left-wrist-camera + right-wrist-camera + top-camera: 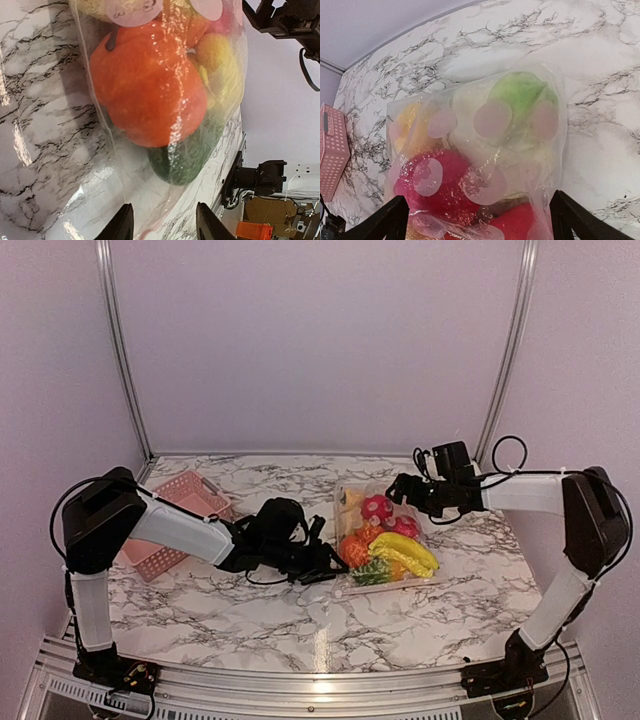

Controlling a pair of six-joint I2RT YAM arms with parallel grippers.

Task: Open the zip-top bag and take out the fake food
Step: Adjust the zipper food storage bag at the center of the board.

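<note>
The clear zip-top bag (342, 488) lies flat on the marble table, right of centre, with the fake food inside: yellow bananas (405, 555), a red-pink dragon fruit (377, 508) and an orange piece (353, 550). My left gripper (335, 562) is open at the bag's near left corner. In the left wrist view the bag film (130, 180) lies between its fingers (122, 226), with the orange piece (150, 85) and a green piece (185, 155) just ahead. My right gripper (400, 490) is open wide over the bag's far end (552, 150), above the dragon fruit (440, 185).
A pink slatted basket (175, 515) stands at the back left, behind my left arm; its side shows in the right wrist view (332, 150). Metal frame posts rise at the table's back corners. A metal rail runs along the near edge.
</note>
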